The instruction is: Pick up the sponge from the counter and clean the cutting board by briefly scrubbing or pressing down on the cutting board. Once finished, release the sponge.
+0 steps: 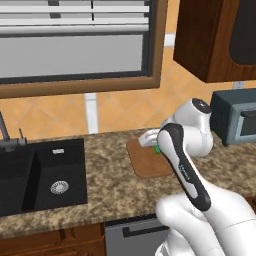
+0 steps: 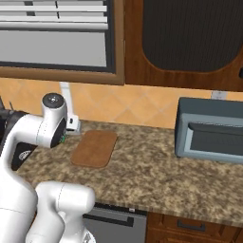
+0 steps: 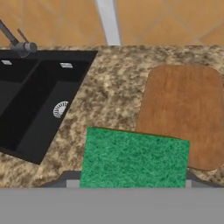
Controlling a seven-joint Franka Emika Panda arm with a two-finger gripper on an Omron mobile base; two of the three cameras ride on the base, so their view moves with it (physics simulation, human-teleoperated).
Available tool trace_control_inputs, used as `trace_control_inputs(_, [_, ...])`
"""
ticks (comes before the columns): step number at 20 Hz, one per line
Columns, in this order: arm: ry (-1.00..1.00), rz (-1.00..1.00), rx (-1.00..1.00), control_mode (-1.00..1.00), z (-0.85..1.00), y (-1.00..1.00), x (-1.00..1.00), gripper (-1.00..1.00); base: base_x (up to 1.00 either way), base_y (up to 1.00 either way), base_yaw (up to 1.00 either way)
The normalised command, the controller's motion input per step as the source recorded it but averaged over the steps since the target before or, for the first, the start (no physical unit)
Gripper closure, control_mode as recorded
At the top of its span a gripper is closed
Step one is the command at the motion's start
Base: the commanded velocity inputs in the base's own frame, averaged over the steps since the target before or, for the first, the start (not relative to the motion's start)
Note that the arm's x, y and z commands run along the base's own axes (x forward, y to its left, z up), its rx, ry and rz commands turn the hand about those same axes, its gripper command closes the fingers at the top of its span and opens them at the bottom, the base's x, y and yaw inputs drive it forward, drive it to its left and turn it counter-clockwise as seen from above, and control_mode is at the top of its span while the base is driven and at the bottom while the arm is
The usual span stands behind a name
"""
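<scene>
The green sponge (image 3: 134,158) fills the lower middle of the hand view, close to the camera. My gripper (image 3: 131,181) is shut on it, the finger tips mostly hidden behind it. The sponge hangs over the speckled counter (image 3: 113,87), at the near-left corner of the reddish-brown cutting board (image 3: 183,109). From the left base view a sliver of sponge (image 1: 156,148) shows beside the hand, over the cutting board's (image 1: 150,162) back edge. The right base view has the cutting board (image 2: 95,148) lying bare to the right of my arm, a speck of sponge (image 2: 63,139) behind the wrist.
A black double sink (image 1: 40,175) with a faucet (image 1: 7,137) lies left of the board. A grey toaster oven (image 2: 211,133) stands at the right on the counter (image 2: 156,175). Dark wall cabinets hang above it, and a tiled wall runs behind.
</scene>
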Motion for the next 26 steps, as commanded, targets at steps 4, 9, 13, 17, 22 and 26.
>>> trace_control_inputs(4, [0.0,0.0,0.0,1.0,0.0,0.0,0.0,1.0,0.88,0.16,-0.04])
trace_control_inputs(9, [0.17,-0.08,-0.15,-1.0,-0.11,0.08,0.99,1.0,0.0,0.0,0.0])
trace_control_inputs(13, [0.07,-0.02,-0.09,-1.0,-0.09,0.13,0.99,1.0,0.0,0.0,0.0])
trace_control_inputs(17, [0.17,0.0,-0.15,-1.0,-0.2,0.25,1.0,1.0,0.0,0.0,0.0])
trace_control_inputs(22, [0.16,0.01,-0.05,-1.0,-0.24,0.01,1.0,1.0,0.0,0.0,0.0])
trace_control_inputs(26, [0.03,0.02,-0.03,-1.0,-0.45,-0.01,0.73,1.0,0.0,0.0,0.0])
